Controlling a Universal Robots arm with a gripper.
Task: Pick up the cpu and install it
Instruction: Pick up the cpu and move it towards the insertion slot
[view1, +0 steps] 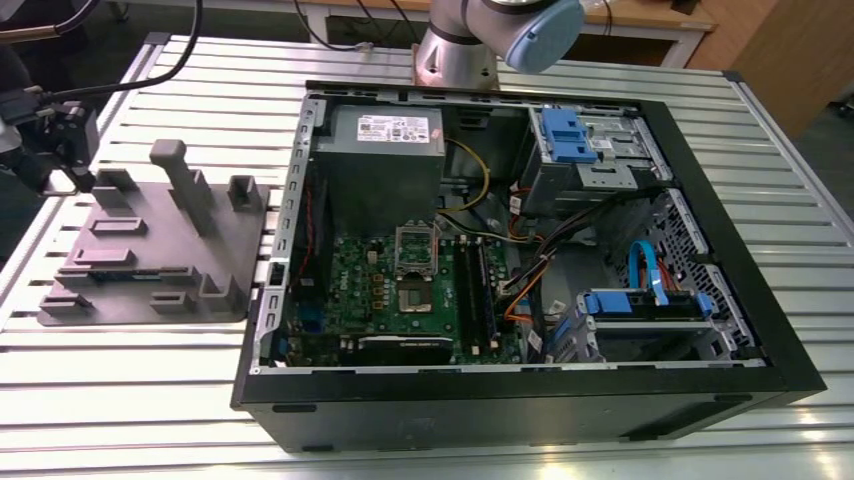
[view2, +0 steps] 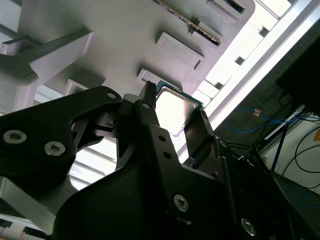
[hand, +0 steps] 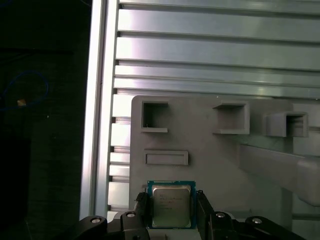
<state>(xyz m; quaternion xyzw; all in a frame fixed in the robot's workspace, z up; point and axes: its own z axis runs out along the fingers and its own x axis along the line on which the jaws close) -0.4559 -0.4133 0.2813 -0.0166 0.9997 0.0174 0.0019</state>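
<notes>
Fingers (hand: 142, 206) of the gripper (hand: 171, 196) sit narrow, pressed against opposite edges of the cpu (hand: 171, 209), which is held above the grey fixture plate (hand: 210, 160).

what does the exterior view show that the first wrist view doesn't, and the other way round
Exterior view: the open computer case with its green board, and the arm's base behind it.
First wrist view: the cpu up close, clamped in the gripper.
Both: the grey holder tray lying on the slatted metal table.
</notes>
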